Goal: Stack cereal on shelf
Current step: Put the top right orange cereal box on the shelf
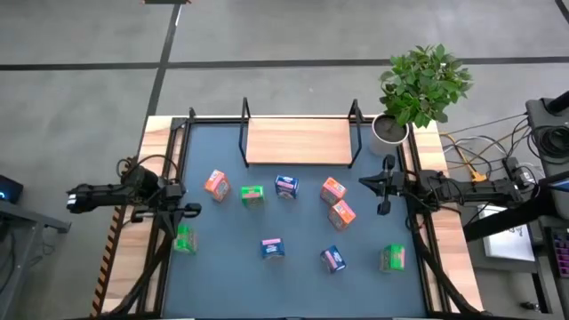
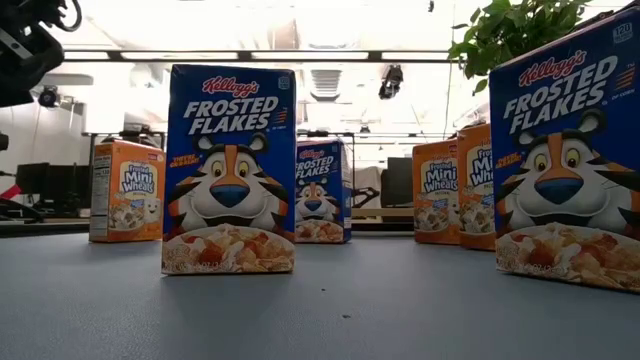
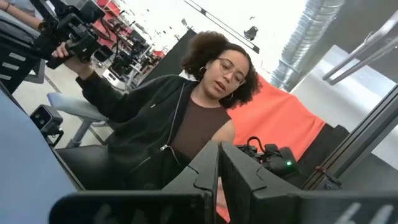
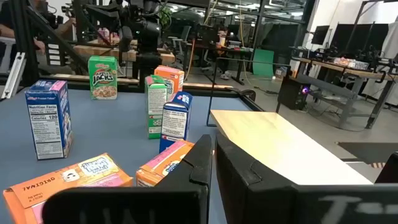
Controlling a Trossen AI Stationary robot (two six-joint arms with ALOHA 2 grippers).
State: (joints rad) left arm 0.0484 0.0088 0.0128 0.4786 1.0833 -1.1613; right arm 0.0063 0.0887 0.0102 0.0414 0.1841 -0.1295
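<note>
While both arms wait at the two sides of the dark blue-grey table (image 1: pixel 293 284), the nine small cereal boxes stand or lie scattered on it and none of them is on the shelf. The shelf (image 1: pixel 299 140), a light-wood board in a black metal frame with upright posts, sits at the far edge of the table, in the middle, and its board is bare.

The left gripper (image 1: pixel 190 210) is at the left edge of the table, with its two dark fingers (image 3: pixel 205 177) pressed together and nothing between them. Just near of it stands a green box (image 1: pixel 184 238). The right gripper (image 1: pixel 384 187) is at the right edge, just right of the shelf's right end, and its fingers (image 4: pixel 202 165) are also pressed together and hold nothing.

In a loose row across the middle there are an orange box (image 1: pixel 216 185), a second green box (image 1: pixel 252 195), a blue box with a pink-white label (image 1: pixel 286 186) and two more orange boxes (image 1: pixel 333 189), (image 1: pixel 342 213); the last one is the closest to the right gripper. Nearer, two more blue boxes (image 1: pixel 273 248), (image 1: pixel 332 259) and a third green box (image 1: pixel 393 258) stand well apart from each other.

A green potted plant in a white pot (image 1: pixel 418 89) stands at the far right corner, beside the shelf. In the left wrist view a person in a dark jacket (image 3: pixel 155 124) sits beyond the table.
</note>
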